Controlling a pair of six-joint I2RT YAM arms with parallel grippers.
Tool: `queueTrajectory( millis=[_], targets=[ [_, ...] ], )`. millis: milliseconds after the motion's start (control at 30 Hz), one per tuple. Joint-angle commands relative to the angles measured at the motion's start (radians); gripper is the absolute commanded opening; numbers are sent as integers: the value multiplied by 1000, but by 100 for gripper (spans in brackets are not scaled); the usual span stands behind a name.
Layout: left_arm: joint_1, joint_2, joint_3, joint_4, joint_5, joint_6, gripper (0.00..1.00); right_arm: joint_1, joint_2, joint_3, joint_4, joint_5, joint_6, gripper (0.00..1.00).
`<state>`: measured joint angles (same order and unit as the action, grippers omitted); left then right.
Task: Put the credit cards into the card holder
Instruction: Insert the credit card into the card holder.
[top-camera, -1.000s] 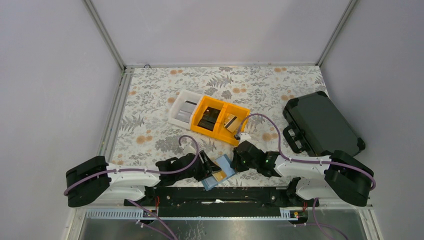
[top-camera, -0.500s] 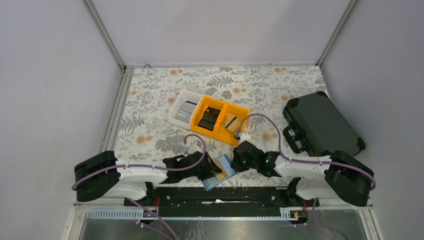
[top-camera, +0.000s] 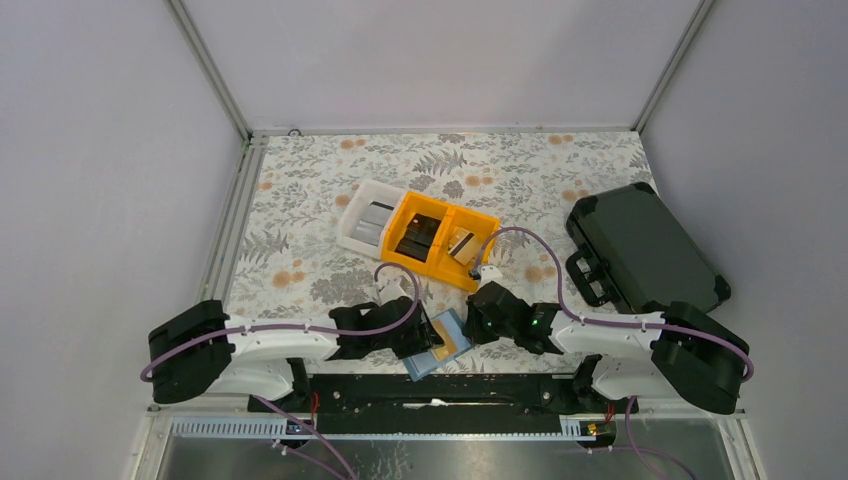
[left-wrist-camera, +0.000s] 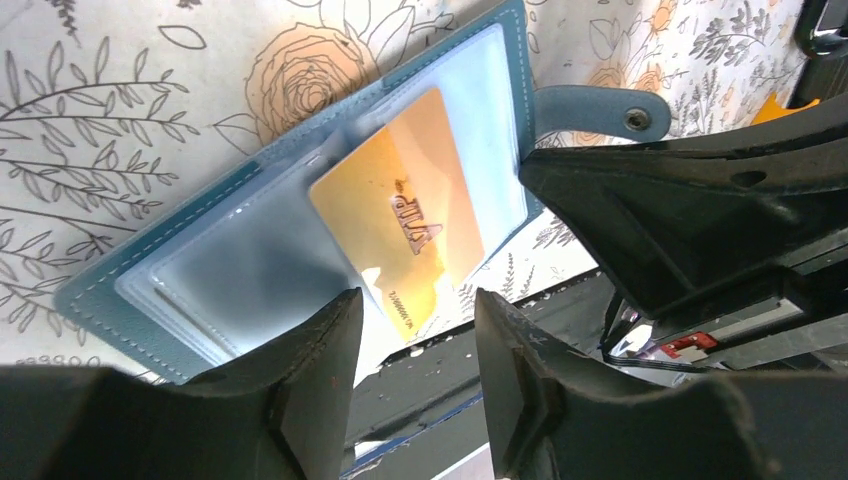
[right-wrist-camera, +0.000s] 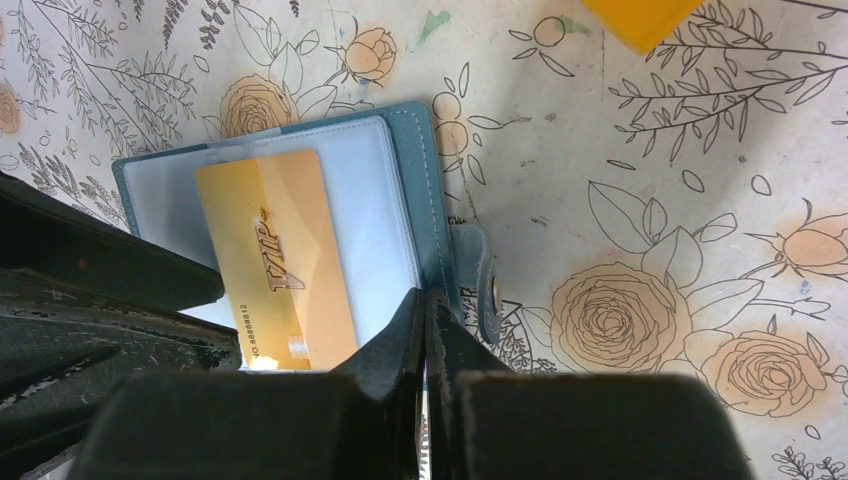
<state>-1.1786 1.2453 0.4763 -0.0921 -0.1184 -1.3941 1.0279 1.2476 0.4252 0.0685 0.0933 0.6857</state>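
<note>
The teal card holder (top-camera: 452, 328) lies open on the floral table near the front edge, also in the left wrist view (left-wrist-camera: 100, 292) and the right wrist view (right-wrist-camera: 420, 180). A gold VIP card (left-wrist-camera: 400, 220) sits partly inside a clear inner pocket, its lower end sticking out (right-wrist-camera: 275, 255). My left gripper (left-wrist-camera: 417, 305) is open, its tips on either side of the card's protruding corner. My right gripper (right-wrist-camera: 425, 300) is shut, its tips on the holder's edge beside the snap tab (right-wrist-camera: 487, 285). More dark cards (top-camera: 415, 237) lie in the orange bin.
An orange bin (top-camera: 478, 262) and a white bin (top-camera: 350, 222) with cards stand mid-table behind the holder. A large black hard case (top-camera: 640, 250) lies at the right. The black base rail (top-camera: 440, 388) runs just in front of the holder. Both grippers crowd the holder.
My left arm has turned its gripper and narrowed its jaws a little over the holder and the gold card. The right arm and the holder have stayed put.
</note>
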Motion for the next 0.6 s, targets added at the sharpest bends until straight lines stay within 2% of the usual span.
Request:
queueTrajectory(
  millis=[0, 567],
  targets=[
    [-3, -27, 30, -117, -20, 25, 48, 6, -12, -1, -33, 37, -21, 0],
    [-9, 110, 154, -97, -25, 87, 46, 6, -10, -19, 3, 21, -21, 0]
  ],
)
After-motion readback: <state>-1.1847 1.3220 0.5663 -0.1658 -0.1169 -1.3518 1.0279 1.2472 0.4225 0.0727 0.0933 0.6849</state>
